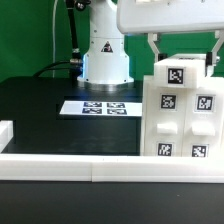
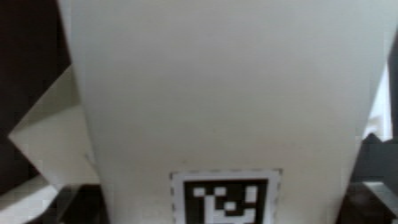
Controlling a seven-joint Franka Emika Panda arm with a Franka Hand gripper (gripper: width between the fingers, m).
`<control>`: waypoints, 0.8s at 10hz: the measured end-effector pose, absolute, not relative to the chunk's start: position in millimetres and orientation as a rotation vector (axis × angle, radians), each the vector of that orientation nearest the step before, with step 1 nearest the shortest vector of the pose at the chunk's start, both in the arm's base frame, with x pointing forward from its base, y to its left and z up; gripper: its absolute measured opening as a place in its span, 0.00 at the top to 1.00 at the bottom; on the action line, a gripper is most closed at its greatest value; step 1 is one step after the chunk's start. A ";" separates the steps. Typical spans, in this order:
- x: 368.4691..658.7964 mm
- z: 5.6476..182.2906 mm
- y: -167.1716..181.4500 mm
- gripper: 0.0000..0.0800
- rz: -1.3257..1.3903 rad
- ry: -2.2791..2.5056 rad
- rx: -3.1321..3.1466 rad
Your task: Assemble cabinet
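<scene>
The cabinet (image 1: 185, 110) is a large white box with several black-and-white tags on its front, standing at the exterior view's right just behind the table's white rim. My gripper (image 1: 182, 55) comes down from above, one finger on each side of a smaller white block at the cabinet's top, closed against it. In the wrist view the block's white face (image 2: 214, 90) fills almost the whole picture, with one tag (image 2: 226, 198) close to the gripper (image 2: 214, 215). The dark fingers (image 2: 50, 205) show only at the corners. One smaller tagged block is in view, between my fingers.
The marker board (image 1: 101, 107) lies flat on the black table (image 1: 40, 110) in front of the arm's white base (image 1: 105, 55). A low white rim (image 1: 70, 162) runs along the table's near edge, with a raised end (image 1: 5, 130) at the exterior view's left.
</scene>
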State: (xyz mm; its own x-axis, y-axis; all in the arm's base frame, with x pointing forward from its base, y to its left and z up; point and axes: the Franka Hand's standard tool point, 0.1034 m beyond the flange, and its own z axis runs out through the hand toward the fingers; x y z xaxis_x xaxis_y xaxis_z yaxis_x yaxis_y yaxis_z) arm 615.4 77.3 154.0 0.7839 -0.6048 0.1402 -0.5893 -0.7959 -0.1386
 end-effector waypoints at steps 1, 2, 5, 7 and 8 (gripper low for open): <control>614.9 153.4 78.7 0.30 -0.263 1.097 -2.819; 614.5 153.0 79.4 0.30 -0.247 1.236 -2.742; 614.4 152.9 81.7 0.30 -0.193 1.615 -2.480; 613.9 152.6 81.2 0.30 -0.148 1.848 -2.283; 613.6 152.3 81.1 0.30 -0.121 1.967 -2.166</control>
